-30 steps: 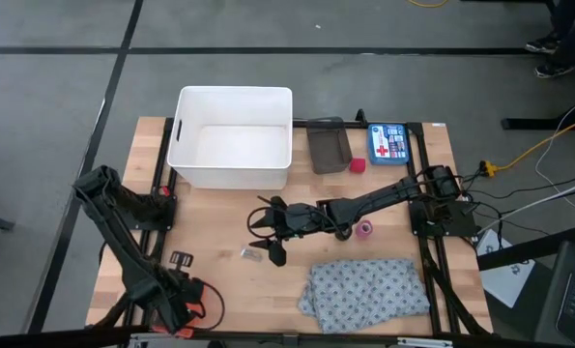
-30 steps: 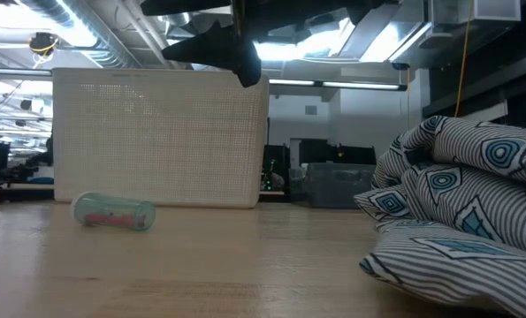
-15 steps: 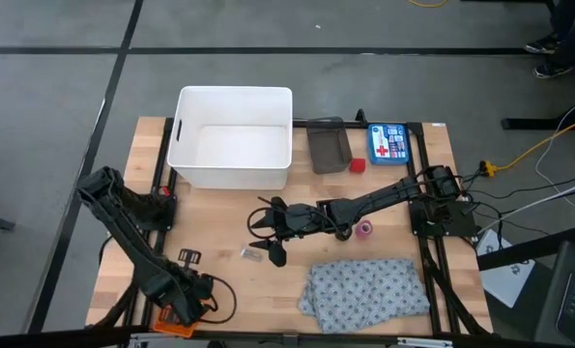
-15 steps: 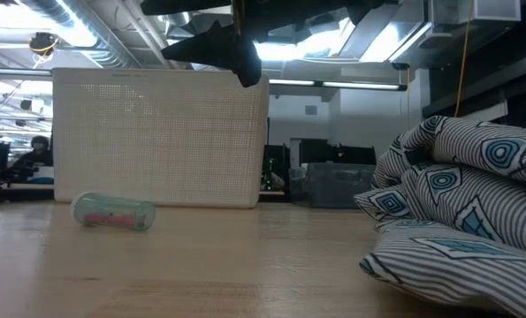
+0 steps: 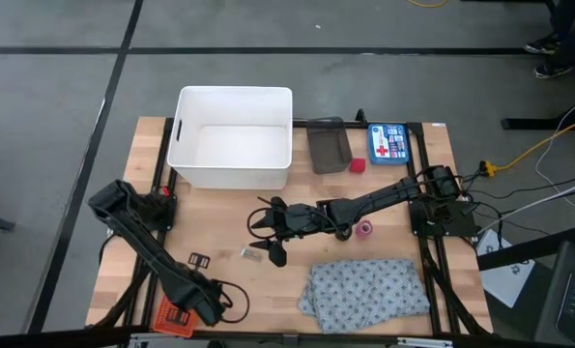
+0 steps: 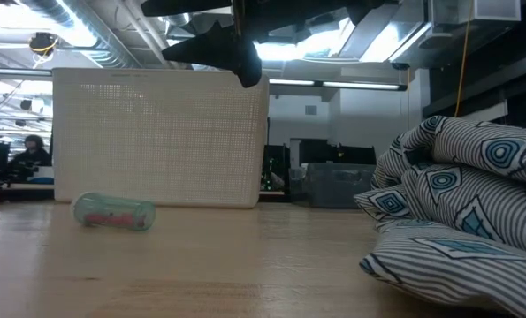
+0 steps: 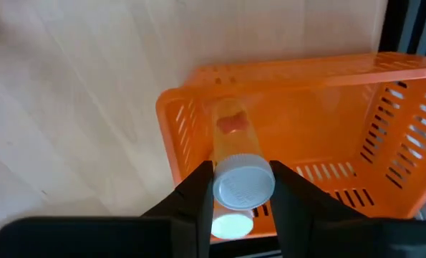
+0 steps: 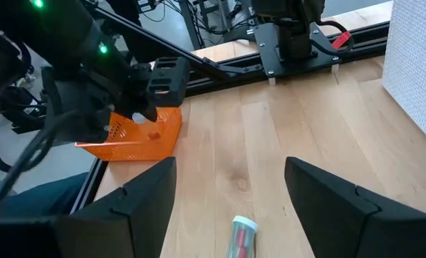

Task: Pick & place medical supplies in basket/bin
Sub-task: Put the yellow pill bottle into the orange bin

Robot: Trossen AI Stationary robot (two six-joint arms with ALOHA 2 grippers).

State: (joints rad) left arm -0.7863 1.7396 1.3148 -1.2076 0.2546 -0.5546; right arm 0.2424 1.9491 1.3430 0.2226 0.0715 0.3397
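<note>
Left pincer (image 7: 243, 188) gripped a small capped vial (image 7: 238, 168) over the orange basket (image 7: 327, 107). Looked light, rigid and slick, so best held mid-body. Right pincer (image 5: 268, 234) hung open above the tabletop (image 5: 219, 213).

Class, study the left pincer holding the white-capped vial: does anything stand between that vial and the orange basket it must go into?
Nothing visible does. The left pincer grips the vial directly over the open orange basket, where another white-capped vial already lies.
</note>
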